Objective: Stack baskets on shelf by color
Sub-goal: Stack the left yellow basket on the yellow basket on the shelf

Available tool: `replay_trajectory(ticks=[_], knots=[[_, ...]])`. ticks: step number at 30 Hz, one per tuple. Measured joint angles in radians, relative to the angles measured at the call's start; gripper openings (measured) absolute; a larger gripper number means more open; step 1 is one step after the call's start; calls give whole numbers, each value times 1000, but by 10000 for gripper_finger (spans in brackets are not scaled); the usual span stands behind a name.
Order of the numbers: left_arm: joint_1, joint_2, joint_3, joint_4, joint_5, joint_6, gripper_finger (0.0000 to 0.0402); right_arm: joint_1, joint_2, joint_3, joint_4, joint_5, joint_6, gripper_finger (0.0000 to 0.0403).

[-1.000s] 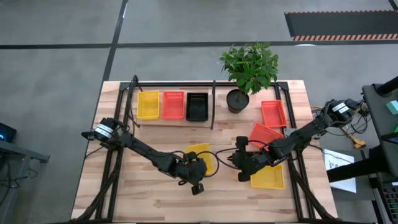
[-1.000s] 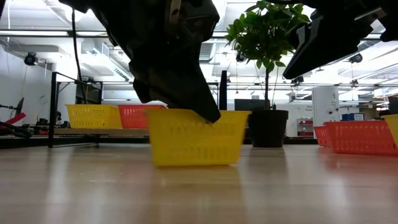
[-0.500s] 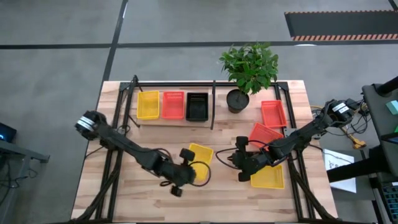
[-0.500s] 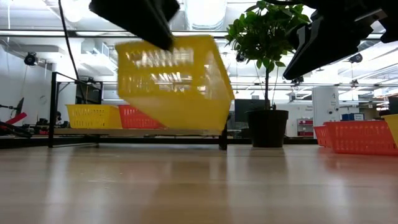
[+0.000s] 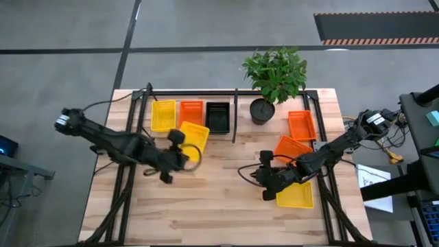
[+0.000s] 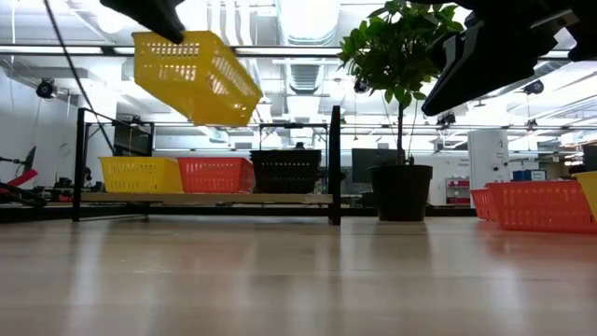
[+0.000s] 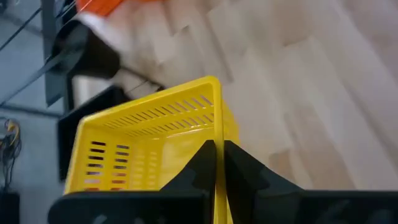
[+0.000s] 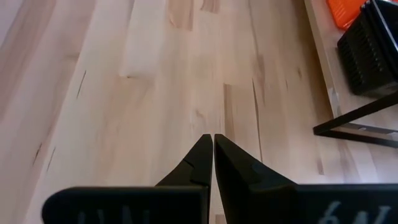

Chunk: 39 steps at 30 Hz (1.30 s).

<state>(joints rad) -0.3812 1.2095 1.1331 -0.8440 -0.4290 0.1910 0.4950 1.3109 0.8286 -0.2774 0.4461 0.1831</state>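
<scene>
Three plastic mesh baskets (yellow, red-orange, black) sit on the pale wood shelf (image 5: 206, 132); the left gripper (image 5: 180, 146) clamps a fourth yellow mesh basket (image 5: 193, 138) at its seven o'clock, the right gripper (image 5: 266, 184) pinched empty; three wait.

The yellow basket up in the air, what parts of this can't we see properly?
- Held yellow basket: left wrist view's bottom edge cuts it off; left end effector, shut on its wall, covers part.
- High view: the arm covers one basket end.
- Low view: left end effector partly out of frame; the picture's top edge cuts its arm off.
</scene>
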Motion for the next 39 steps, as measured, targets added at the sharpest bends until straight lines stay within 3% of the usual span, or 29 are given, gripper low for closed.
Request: replay_trajectory(ticks=[10, 18, 27, 39], knots=[[146, -312, -193, -13, -4, 119, 1, 0, 0, 0, 19, 0, -11, 9], [285, -470, -293, -21, -58, 163, 1, 0, 0, 0, 27, 0, -24, 9], [409, -511, -369, -34, -63, 163, 1, 0, 0, 0, 29, 0, -26, 9], [494, -427, -420, -27, -113, 165, 1, 0, 0, 0, 29, 0, -26, 9]])
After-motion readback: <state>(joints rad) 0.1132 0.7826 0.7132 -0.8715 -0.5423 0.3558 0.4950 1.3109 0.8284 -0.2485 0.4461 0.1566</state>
